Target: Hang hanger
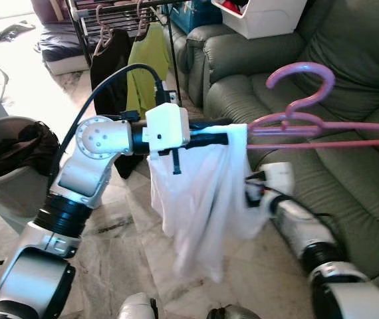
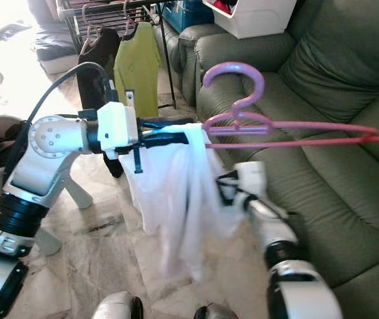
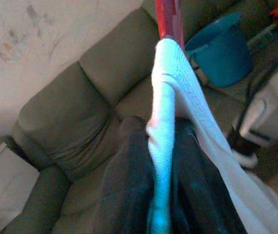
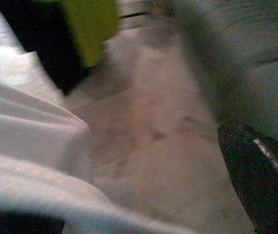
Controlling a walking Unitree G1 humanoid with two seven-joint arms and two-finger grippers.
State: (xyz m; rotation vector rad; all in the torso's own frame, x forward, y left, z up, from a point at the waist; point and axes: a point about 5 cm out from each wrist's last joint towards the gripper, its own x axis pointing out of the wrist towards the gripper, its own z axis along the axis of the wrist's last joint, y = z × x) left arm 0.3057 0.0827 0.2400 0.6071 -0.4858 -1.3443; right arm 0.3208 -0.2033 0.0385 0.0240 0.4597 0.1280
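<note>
**Pink hanger held above green sofa**

White garment (image 1: 203,199) drapes over the left gripper (image 1: 226,138), whose fingers (image 3: 124,195) pinch cloth and pink hanger (image 1: 309,123). The right gripper (image 1: 252,189) sits against the fabric, fingers parted.

Left arm bent at the elbow, forearm reaching level across the middle of the frame, left claw (image 1: 233,137) with its fingers (image 3: 124,195) closed together. Right arm rises from the lower right, right claw (image 1: 251,193) at centre, its fingers apart.
</note>
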